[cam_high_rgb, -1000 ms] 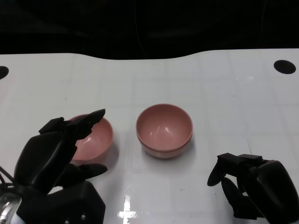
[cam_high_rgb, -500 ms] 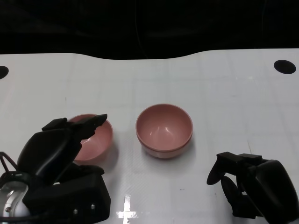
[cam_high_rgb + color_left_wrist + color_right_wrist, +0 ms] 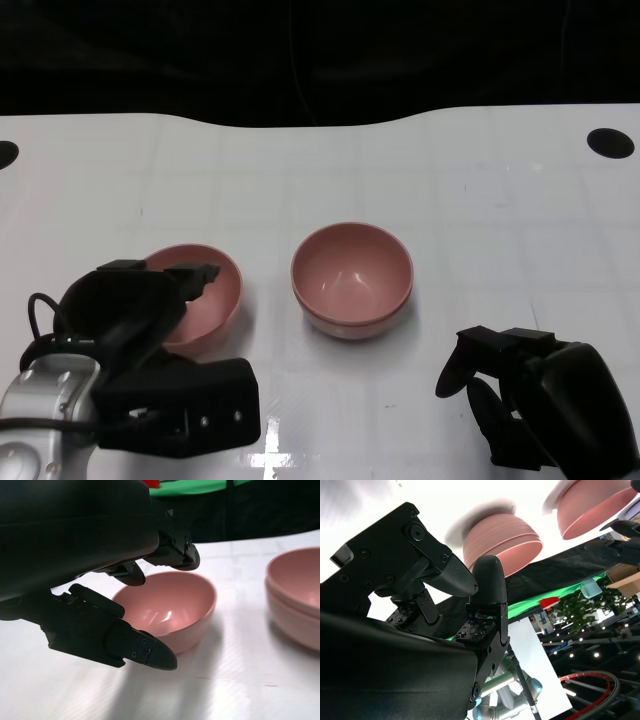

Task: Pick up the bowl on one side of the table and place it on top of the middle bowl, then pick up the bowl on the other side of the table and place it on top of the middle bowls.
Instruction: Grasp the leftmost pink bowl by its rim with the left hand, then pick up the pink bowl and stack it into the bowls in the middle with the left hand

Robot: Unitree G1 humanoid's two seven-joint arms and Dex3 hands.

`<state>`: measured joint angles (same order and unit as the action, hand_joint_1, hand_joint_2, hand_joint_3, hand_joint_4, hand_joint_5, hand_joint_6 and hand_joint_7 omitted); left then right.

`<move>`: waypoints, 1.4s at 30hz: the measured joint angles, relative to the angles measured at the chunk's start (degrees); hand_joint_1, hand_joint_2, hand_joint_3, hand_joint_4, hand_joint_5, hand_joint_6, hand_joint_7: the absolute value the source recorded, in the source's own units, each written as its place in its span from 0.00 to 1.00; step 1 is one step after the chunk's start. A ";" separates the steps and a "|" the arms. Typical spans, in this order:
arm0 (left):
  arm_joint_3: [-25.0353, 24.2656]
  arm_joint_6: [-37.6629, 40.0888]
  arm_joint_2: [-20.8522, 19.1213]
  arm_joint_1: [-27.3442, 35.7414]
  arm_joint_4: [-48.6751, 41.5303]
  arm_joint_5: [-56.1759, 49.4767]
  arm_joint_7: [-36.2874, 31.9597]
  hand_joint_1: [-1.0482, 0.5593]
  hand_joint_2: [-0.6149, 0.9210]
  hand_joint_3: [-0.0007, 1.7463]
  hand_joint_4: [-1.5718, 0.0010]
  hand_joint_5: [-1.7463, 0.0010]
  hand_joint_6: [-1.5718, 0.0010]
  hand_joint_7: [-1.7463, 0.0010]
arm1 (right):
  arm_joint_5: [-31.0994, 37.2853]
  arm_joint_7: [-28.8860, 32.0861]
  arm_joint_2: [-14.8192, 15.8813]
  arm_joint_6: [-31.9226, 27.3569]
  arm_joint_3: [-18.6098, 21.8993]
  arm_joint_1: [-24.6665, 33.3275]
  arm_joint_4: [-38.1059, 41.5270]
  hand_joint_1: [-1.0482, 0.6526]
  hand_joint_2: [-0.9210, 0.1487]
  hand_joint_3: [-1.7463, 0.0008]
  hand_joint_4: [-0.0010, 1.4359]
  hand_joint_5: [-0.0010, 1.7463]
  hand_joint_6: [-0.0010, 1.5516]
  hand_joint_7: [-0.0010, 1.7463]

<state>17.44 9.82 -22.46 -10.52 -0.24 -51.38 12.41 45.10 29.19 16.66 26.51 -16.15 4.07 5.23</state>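
A single pink bowl [image 3: 212, 288] sits on the white table [image 3: 480, 200], left of the middle stack of two pink bowls [image 3: 351, 275]. My left hand [image 3: 130, 315] is low at the single bowl's near rim. In the left wrist view the upper fingers [image 3: 172, 555] hang over the rim of that bowl [image 3: 170, 605] and the thumb [image 3: 142, 652] lies outside its near wall, with a gap to the bowl. The left hand [image 3: 80, 550] holds nothing. My right hand [image 3: 540, 400] rests near the front right, fingers [image 3: 487, 580] nearly closed and holding nothing, with the stack [image 3: 500, 540] beyond them.
Two black round holes [image 3: 609, 142] [image 3: 5, 153] mark the table's far corners. The table's far edge meets a dark background. In the left wrist view the stack [image 3: 295, 590] stands a short gap to the right of the single bowl.
My left hand has dropped lower and turned at the wrist, bringing its fingers down over the single bowl's near rim. The right hand has barely shifted. The bowls have not moved.
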 measured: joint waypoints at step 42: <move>4.35 -15.55 -1.26 -11.54 -16.94 4.14 -20.56 0.52 0.76 0.53 0.48 0.00 0.56 0.10 | 0.18 -1.71 -0.33 -2.41 0.05 1.67 -3.09 0.56 0.70 0.12 0.68 1.00 0.55 0.85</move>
<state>21.79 -5.73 -23.72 -22.06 -17.19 -47.25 -8.15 45.28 27.48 16.33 24.09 -16.11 5.74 2.15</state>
